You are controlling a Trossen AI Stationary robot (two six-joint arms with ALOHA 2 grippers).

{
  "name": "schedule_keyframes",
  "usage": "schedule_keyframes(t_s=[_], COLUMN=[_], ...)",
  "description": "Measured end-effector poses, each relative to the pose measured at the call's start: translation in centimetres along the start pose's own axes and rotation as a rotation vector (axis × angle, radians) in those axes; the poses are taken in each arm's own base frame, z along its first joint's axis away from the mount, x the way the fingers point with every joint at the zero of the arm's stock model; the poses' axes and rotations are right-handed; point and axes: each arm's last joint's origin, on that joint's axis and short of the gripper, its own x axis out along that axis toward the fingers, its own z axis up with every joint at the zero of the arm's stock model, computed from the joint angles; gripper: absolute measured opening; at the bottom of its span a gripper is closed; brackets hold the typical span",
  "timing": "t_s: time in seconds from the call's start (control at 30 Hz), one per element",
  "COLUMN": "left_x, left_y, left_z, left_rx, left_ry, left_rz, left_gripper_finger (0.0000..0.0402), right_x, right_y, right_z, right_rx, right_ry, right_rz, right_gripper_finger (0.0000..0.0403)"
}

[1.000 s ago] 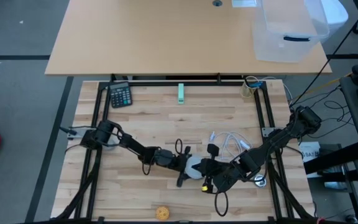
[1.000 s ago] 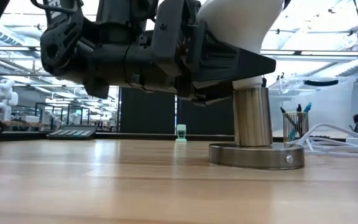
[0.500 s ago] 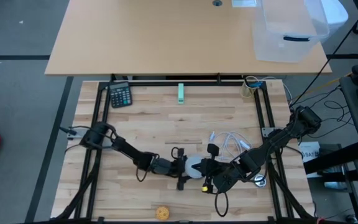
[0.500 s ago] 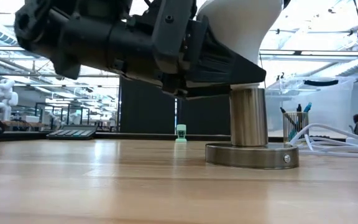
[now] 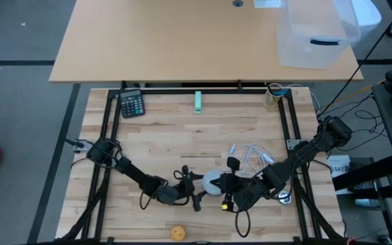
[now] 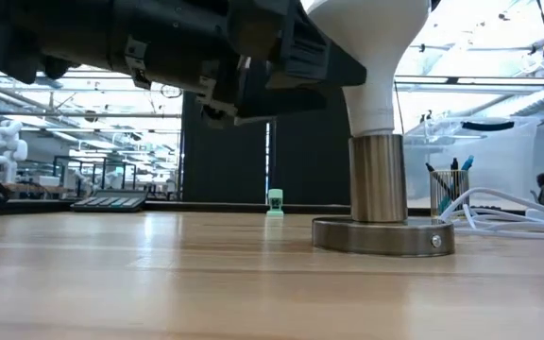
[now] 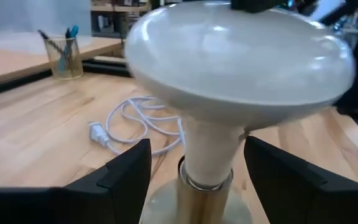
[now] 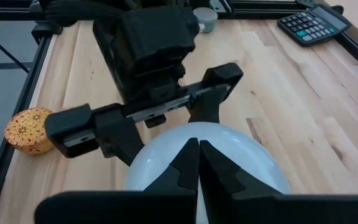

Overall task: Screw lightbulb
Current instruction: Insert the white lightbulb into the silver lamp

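Observation:
The white lightbulb (image 7: 241, 68) stands upright with its narrow base in a metal socket (image 6: 378, 179) on a round metal foot (image 6: 382, 236), near the table's front middle (image 5: 211, 182). My left gripper (image 5: 194, 188) is open just left of the bulb. Its two fingers (image 7: 123, 177) stand level on either side of the bulb's neck, apart from it. My right gripper (image 8: 197, 146) is shut, and its fingertips sit over the top of the globe (image 8: 229, 165), coming from the table's right (image 5: 229, 182). My right gripper's shut fingertips (image 8: 188, 158) lie at the top of the bulb's globe (image 8: 166, 155), slanting down from the table's right. Whether they touch it I cannot tell. The bulb stays upright in its socket.
A white cable (image 5: 254, 155) lies just behind the lamp foot. A yellowish ball (image 5: 177, 233) sits at the front edge. A calculator (image 5: 132, 103), a green piece (image 5: 198, 102) and a pen cup (image 5: 272, 95) stand along the far edge.
My left gripper has drawn back from the bulb's neck toward the table's left and risen a little. The bulb stays upright in the socket. My right gripper has kept still.

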Motion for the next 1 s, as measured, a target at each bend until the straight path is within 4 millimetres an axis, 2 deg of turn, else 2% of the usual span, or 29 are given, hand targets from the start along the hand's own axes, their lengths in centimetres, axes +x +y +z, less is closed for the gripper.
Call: schedule_keyframes(t_s=[0.17, 0.4, 0.73, 1.0], left_x=[0.4, 0.6, 1.4, 1.6], left_y=[0.2, 0.1, -0.5, -0.3], left_z=[-1.4, -2.2, -1.2, -1.3], left_rx=[-0.044, -0.091, -0.077, -0.071], left_ry=[0.008, -0.058, -0.079, -0.068], left_rz=[0.012, 0.002, -0.024, -0.025], left_gripper_finger=[0.0259, 0.0259, 0.0259, 0.0259], right_x=[0.0, 0.0, -0.1, -1.1], right_y=[0.0, 0.0, 0.0, 0.8], right_z=[0.0, 0.0, -0.2, -1.1], right_rx=[-0.006, -0.007, 0.069, 0.119], right_ry=[-0.003, -0.007, -0.001, -0.025], right_rz=[0.0, -0.012, -0.025, -0.083], right_gripper_finger=[0.0, 0.0, 0.0, 0.0])
